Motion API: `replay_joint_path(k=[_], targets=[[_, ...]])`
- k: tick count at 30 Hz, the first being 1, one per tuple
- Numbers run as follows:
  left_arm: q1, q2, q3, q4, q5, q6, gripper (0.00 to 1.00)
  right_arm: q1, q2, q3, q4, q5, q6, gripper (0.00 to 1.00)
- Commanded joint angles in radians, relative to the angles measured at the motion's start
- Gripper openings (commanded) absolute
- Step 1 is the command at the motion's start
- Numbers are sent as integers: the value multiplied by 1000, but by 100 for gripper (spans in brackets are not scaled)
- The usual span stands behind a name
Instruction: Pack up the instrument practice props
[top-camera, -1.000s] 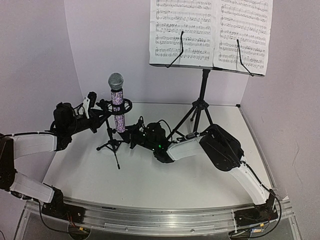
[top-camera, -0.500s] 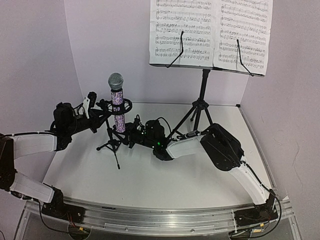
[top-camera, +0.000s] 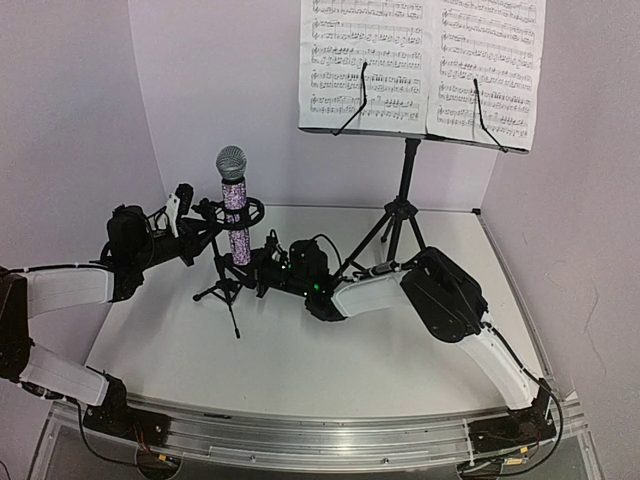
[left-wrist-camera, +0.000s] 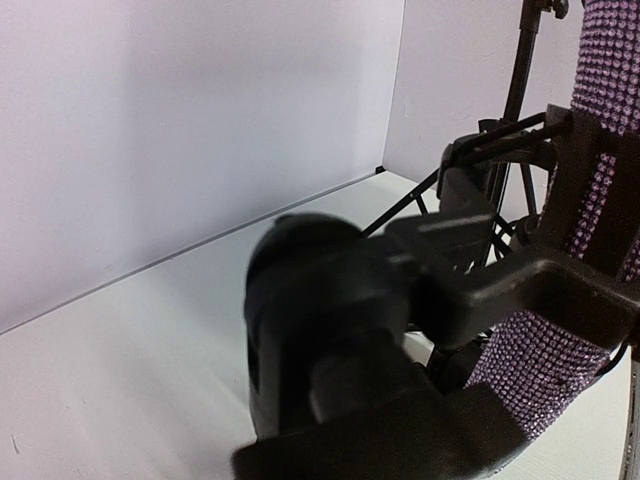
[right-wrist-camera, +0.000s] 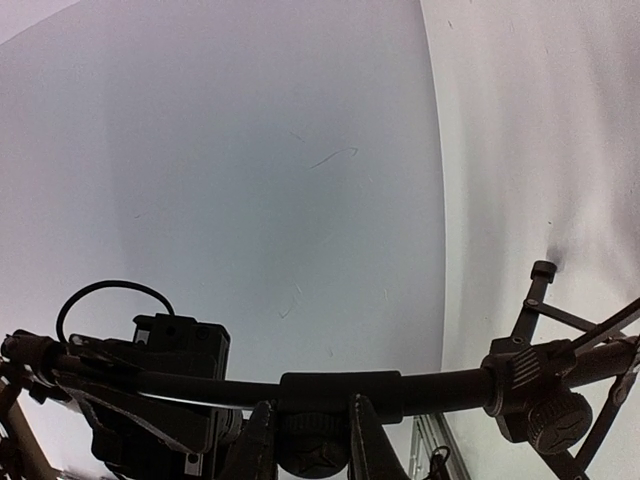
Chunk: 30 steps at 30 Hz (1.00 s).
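Note:
The glittery purple-silver microphone (top-camera: 233, 205) stands upright in the clip of the small black mic stand (top-camera: 225, 285) at the table's back left. My left gripper (top-camera: 203, 226) is at the clip and looks shut on the stand's black clip joint (left-wrist-camera: 320, 330), with the microphone body (left-wrist-camera: 600, 110) just beyond. My right gripper (top-camera: 262, 270) reaches in from the right; its fingers (right-wrist-camera: 262, 445) straddle and pinch a round knob (right-wrist-camera: 312, 450) under the stand's shaft (right-wrist-camera: 400, 390). White sheet-music pages (top-camera: 420, 65) rest on the tall black music stand (top-camera: 405, 190) at the back.
The music stand's tripod legs (top-camera: 375, 240) spread just behind my right arm (top-camera: 440, 295). White walls close the back and both sides. The metal rail (top-camera: 300, 430) runs along the near edge.
My right gripper has moved a little to the left, closer in on the mic stand. The left arm, microphone and music stand have not moved.

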<state>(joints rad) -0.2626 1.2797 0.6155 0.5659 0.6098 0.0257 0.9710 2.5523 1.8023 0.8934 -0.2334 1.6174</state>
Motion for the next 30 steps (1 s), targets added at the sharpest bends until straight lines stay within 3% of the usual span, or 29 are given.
replay_joint_path(k=[1, 3, 10, 15, 21, 25, 28, 30], targets=[[-1, -1, 5, 15, 20, -30, 0, -1, -54, -3, -23, -27, -145, 0], [0, 0, 2, 17, 21, -29, 0, -4, -67, -4, -68, -69, -338, 0], [-1, 3, 3, 18, 32, -27, 0, 4, -112, -66, -127, -131, -1299, 0], [0, 11, 4, 16, 36, -27, 0, 5, -77, -18, -93, -178, -1677, 0], [-1, 8, -10, 6, 40, 5, 0, 5, -52, 3, -93, -164, -1778, 0], [-1, 12, -38, 0, 44, 16, 0, 5, -63, -20, -83, -151, -1723, 34], [0, 24, -63, 4, 49, 26, 0, 6, -82, -44, -74, -138, -1689, 50], [0, 36, -79, -6, 55, 41, 0, 7, -98, -71, -65, -127, -1669, 65]])
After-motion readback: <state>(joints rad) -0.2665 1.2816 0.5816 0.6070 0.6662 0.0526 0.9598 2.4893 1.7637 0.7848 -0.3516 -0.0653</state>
